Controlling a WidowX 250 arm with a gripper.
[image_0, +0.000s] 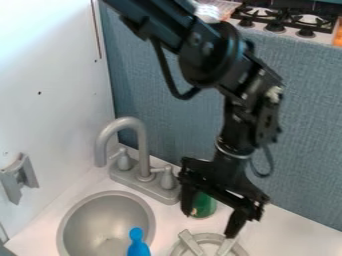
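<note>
Gripper (210, 216) hung wide at the green object (204, 206), with no visible hold on it.
Fingers pointed down, well spread, around or in front of the object; depth couldn't be told. Object sat on the white counter (294, 231), beside the faucet base (143, 185), near the round grey rack (192, 243). My read: good handling there called for centring both fingers on the green body, a straight vertical approach and a slow, even squeeze, since its rounded side looked prone to slip. Sideways sweeps risked clipping base or rack. Blue item (137, 246) by the sink (107, 194) was clear of the fingers.
</note>
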